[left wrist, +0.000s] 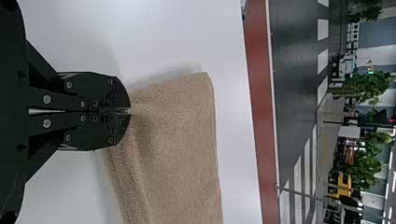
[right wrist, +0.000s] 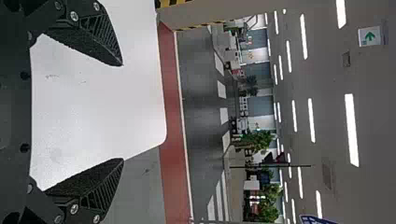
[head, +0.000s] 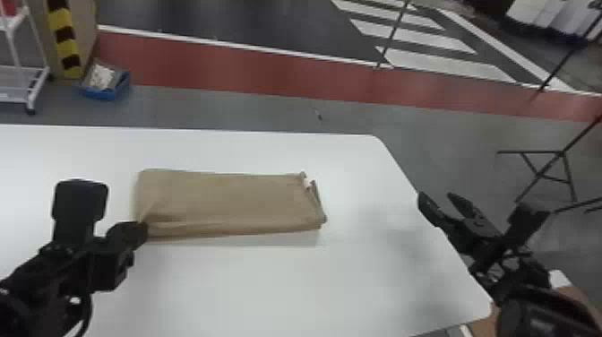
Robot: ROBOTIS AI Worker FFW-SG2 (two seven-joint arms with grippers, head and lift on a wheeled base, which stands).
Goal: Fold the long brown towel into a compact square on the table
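Though small, a pale label (head: 307, 183) (probably) on the towel (head: 224, 197).

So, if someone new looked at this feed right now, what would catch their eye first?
Probably the brown towel, a long folded strip against the white table, its near left corner pinched in the left claw. Next, the right claw, spread open by the table's right edge in the head view. Behind, the red floor band stands out.
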